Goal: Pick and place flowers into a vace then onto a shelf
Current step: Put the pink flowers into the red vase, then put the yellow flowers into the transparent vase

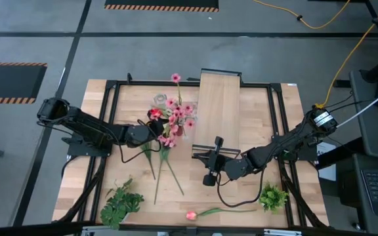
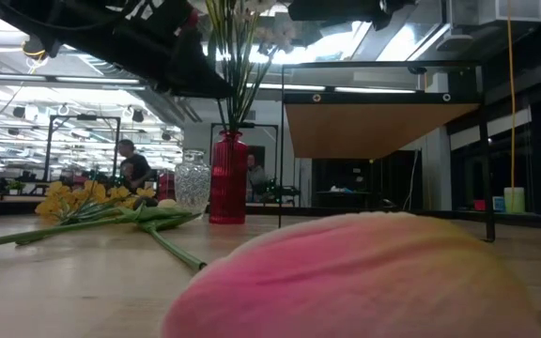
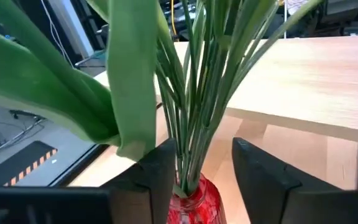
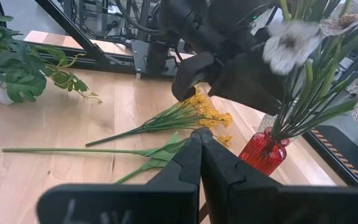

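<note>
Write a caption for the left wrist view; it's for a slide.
Open left gripper straddling green flower stems standing in a red vase, beside the shelf.

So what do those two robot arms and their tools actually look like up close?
Both arms are dark, nearly black, built from jointed segments, with thin black cables looping beside them. The left tool ends in two flat, blocky dark fingers. The right tool has the same matte black, wedge-shaped fingers. No markings are readable.

Left tool (image 3: 204,180) open mid-table, right tool (image 4: 201,155) closed, arm outstretched
</note>
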Robot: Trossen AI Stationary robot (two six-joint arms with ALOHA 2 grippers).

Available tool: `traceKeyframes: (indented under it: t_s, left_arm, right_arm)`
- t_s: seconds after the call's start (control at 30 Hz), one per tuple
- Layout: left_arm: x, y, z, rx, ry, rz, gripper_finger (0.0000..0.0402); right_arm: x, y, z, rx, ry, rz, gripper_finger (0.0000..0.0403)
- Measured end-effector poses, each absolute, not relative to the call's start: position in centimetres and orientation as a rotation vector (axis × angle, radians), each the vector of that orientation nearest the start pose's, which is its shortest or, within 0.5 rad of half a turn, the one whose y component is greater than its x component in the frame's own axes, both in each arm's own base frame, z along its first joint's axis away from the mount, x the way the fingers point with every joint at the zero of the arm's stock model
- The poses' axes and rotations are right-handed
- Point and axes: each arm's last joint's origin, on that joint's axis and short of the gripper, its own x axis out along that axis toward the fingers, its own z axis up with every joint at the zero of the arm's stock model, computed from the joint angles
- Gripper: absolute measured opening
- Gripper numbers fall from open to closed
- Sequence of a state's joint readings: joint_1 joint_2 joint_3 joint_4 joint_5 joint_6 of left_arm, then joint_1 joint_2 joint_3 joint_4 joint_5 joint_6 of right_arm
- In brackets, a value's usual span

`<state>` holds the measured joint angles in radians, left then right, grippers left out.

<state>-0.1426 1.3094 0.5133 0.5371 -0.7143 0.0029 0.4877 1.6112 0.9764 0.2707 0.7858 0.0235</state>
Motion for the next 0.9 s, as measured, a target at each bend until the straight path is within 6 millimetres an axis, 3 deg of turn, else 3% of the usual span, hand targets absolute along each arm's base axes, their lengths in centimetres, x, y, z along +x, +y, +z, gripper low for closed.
traceKeyframes:
  t_s: [0.17,0.7,0.9]
  left_arm:
    - [25.3,-2.1,20.3,0.149,0.247,0.548,0.0170]
    - [24.9,-3.9,20.5,0.163,0.239,0.479,0.0169]
    - [24.5,-4.0,20.8,0.204,0.240,0.542,0.0169]
  right_arm:
    - [31.5,14.4,23.9,-0.193,0.290,-0.298,0.0010]
    - [31.5,14.4,23.9,-0.192,0.290,-0.299,0.0010]
    - [31.5,14.4,23.9,-0.192,0.290,-0.299,0.0010]
